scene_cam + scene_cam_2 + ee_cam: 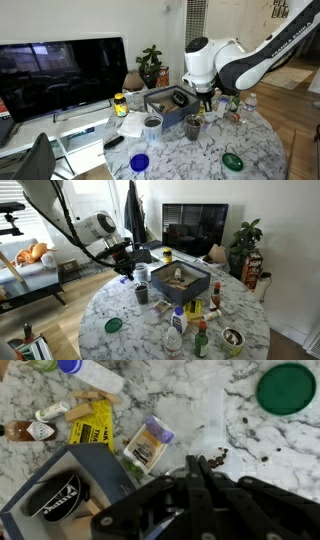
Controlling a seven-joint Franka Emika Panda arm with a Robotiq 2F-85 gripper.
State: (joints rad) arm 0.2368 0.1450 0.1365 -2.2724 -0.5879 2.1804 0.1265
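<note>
Marble-topped and crowded, the counter (250, 440) lies under the end effector (200, 462), which hangs clenched, its fingers pressed together with the thin edge of a clear plastic scoop between them. Nearest to it is a clear cup (150, 446) with something dark inside, a small flat packet beside it. The packet sits just beside the corner of a dark box (60, 485), a little apart from the fingertips. A yellow packet (90, 426) and a sauce bottle (26, 430) lie just beyond the small packet, and a green lid (285, 386) sits well apart on the other side.

The main risk, as I judge it, is a knock. With things packed this close, clenched fingers coming down near the cup could tip it or shove it against the box. Dark crumbs dot the marble near the fingertips.

Only the wrist view shows the small packet up close. In both exterior views the arm (250, 60) is visible, and in an exterior view a television (60, 70) and a plant (150, 65) stand behind the counter, none of which the wrist view shows.
</note>
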